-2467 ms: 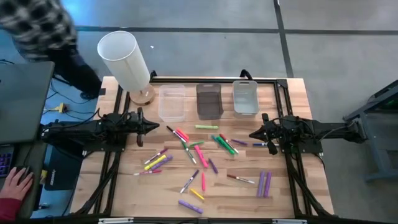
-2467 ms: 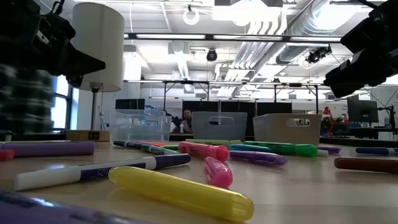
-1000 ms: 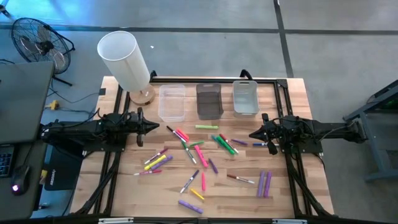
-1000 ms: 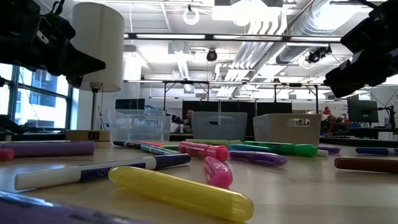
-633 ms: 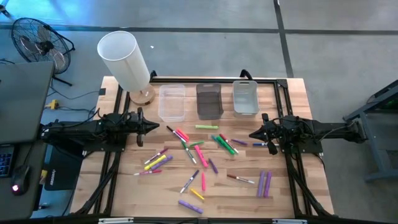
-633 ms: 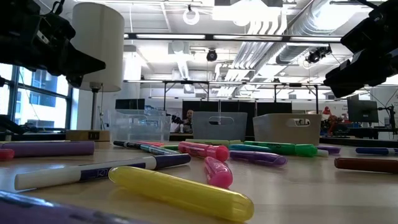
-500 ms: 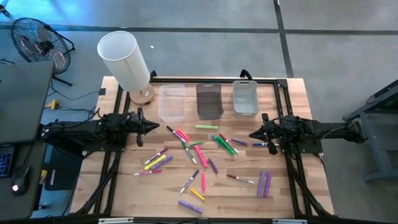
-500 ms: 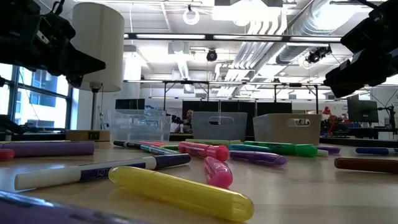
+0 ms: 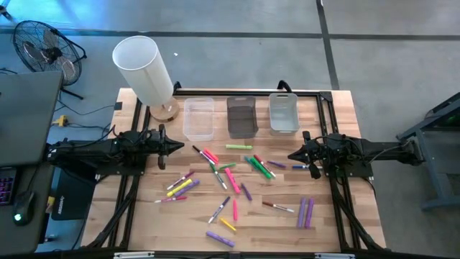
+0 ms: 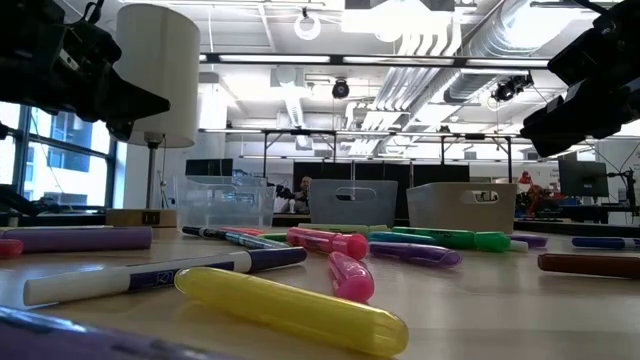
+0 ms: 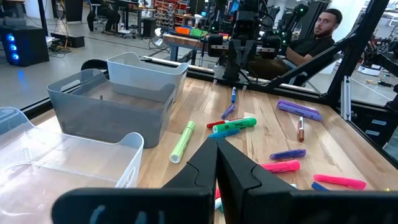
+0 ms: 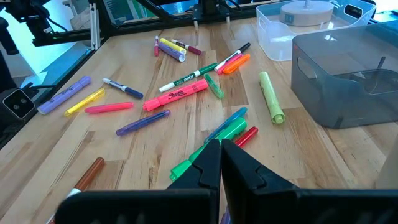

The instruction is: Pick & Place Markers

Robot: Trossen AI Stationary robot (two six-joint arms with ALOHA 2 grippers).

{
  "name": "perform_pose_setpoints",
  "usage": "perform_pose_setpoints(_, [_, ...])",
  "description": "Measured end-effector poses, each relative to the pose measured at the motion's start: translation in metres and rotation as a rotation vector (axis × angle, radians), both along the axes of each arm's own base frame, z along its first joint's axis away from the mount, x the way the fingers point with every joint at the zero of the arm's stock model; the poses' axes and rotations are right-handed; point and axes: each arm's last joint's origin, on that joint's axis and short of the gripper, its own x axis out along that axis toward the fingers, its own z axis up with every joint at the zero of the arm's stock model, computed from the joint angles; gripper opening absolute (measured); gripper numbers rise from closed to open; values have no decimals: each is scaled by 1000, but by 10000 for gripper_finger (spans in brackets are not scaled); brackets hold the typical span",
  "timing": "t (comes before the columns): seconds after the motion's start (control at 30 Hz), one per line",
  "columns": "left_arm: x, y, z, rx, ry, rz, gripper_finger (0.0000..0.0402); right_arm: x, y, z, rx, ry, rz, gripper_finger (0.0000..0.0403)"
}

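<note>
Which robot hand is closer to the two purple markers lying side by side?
The right one. The right gripper hovers well behind the two purple markers on its side of the table. The left gripper waits far across, near the lamp.

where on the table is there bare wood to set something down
Bare wood lies near the table's front-left corner, below the yellow and pink markers, and along the right edge past the two purple markers. The middle, below the three bins, is crowded.
</note>
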Motion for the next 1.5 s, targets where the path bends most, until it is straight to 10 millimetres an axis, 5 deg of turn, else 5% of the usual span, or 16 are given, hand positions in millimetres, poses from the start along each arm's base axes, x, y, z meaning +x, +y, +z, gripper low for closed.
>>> perform_pose_setpoints(0.83, [0, 1, 1, -5, -12, 23, 1, 0, 0, 0, 0, -1, 0, 3])
perform_pose_setpoints(1.03, [1, -2, 27, -124, -36, -26, 1, 0, 0, 0, 0, -1, 0, 3])
perform_pose_setpoints(1.27, [29, -13, 55, -83, 125, 27, 1, 0, 0, 0, 0, -1, 0, 2])
perform_pose_setpoints(1.5, [67, -33, 81, -44, 489, 88, 1, 0, 0, 0, 0, -2, 0, 2])
